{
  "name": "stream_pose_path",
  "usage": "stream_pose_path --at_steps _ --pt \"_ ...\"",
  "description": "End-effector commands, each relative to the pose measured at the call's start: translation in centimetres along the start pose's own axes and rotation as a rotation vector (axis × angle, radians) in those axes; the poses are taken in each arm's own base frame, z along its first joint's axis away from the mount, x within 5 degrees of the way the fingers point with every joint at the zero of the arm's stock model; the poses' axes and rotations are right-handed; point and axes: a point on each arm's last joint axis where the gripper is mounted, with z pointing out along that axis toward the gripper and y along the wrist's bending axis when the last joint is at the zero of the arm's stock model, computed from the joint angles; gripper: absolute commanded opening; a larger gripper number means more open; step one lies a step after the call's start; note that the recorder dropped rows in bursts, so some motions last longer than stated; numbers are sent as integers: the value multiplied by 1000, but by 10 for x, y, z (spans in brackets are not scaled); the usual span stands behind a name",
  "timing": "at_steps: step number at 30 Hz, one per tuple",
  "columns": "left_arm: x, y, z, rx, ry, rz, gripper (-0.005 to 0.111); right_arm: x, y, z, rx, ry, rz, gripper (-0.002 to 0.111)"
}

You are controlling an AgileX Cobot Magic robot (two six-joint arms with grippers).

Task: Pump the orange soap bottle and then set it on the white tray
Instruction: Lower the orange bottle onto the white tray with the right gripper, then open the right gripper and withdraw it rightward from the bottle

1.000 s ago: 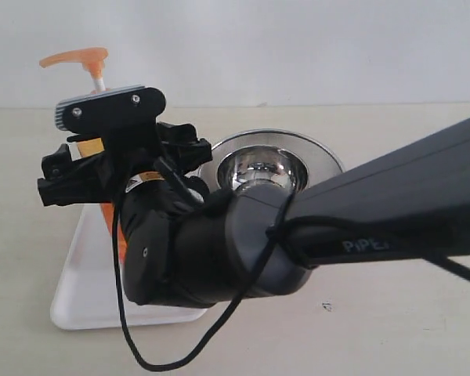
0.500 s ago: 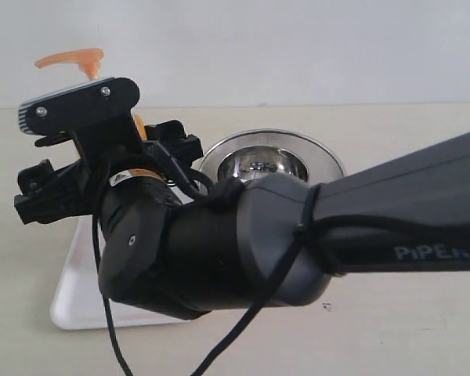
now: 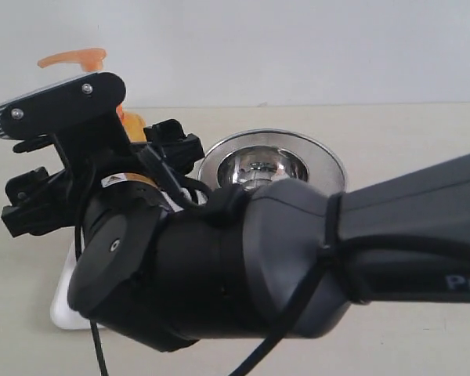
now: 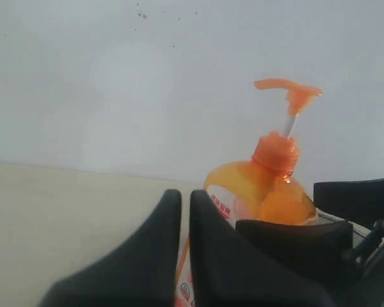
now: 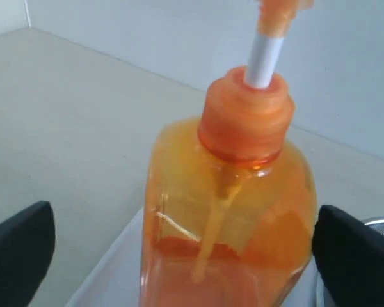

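The orange soap bottle stands upright between the wide-apart fingers of my right gripper, which is open. There is a clear gap on one side, and the other finger sits close to the bottle's edge. The white tray shows under the bottle. In the exterior view only the orange pump nozzle rises above my right arm, and a corner of the white tray shows below it. My left gripper is shut and empty, with the orange soap bottle just behind its fingers.
A round steel bowl stands on the beige table to the right of the tray. My bulky right arm crosses the foreground from the right and hides most of the bottle and tray. A white wall backs the table.
My right arm's wrist has moved left and closer to the exterior camera, its camera mount tilting. The bottle's pump stays about where it was. Both grippers keep their state.
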Motion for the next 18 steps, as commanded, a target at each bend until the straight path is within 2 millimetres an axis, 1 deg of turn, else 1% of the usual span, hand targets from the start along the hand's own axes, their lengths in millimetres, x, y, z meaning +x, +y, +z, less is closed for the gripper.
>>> stream_pose_path --at_steps 1,3,7,9,12,15,18 --pt "1 1 -1 -2 6 0 5 -1 -1 -9 59 9 -27 105" --pt "1 1 -1 -2 9 0 5 2 -5 -12 112 -8 -41 105" --pt "1 1 -1 -2 8 2 5 6 -10 -27 171 -36 -73 105" --pt "1 1 -1 -2 8 2 5 6 -10 -34 160 -50 -85 105" --pt "1 1 -1 -2 8 2 5 2 -13 -46 145 -45 -53 105" --pt "2 0 -1 0 16 1 5 4 -18 -58 134 -40 -55 105" --pt "2 0 -1 0 19 4 5 8 -31 -71 147 -35 -64 105"
